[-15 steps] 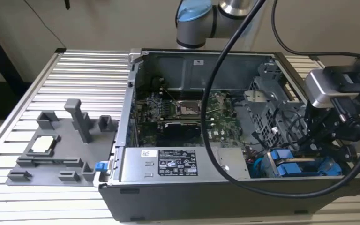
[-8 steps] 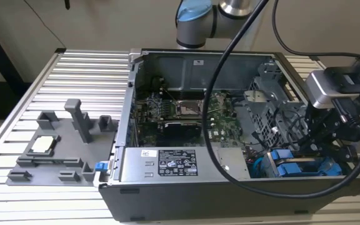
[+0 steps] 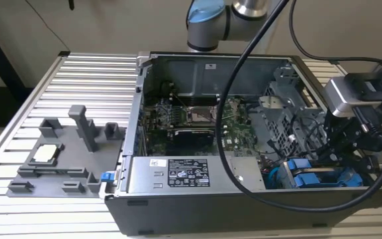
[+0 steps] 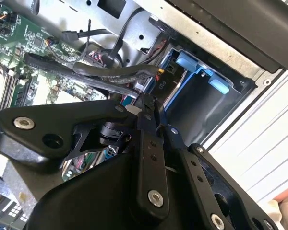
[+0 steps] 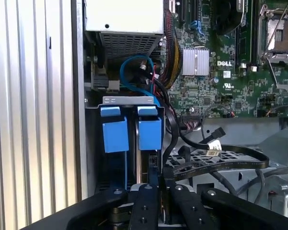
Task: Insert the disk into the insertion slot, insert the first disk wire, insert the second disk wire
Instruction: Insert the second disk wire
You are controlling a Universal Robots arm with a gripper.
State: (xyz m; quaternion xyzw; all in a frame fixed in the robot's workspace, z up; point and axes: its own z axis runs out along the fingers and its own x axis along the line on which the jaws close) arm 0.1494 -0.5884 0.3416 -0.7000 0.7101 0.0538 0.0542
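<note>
Ribbed metal tabletop (image 3: 78, 69) carries the open computer case (image 3: 177, 204), where the arm angles down — gripper (image 5: 156, 189), fingers pressed together on a dark cable (image 5: 216, 165), just behind the blue-tabbed disk (image 5: 150, 132) seated in the insertion slot (image 5: 127, 100).

An open computer case (image 3: 198, 209) is set on a ribbed aluminium table (image 3: 85, 79), towards its edge at the exterior view's right. Inside, a green motherboard (image 3: 204, 122) is mounted, with a power supply (image 3: 191, 174) along the case's near wall. A grey fixture tray (image 3: 58, 154) is placed near the table's edge at the exterior view's left.
</note>
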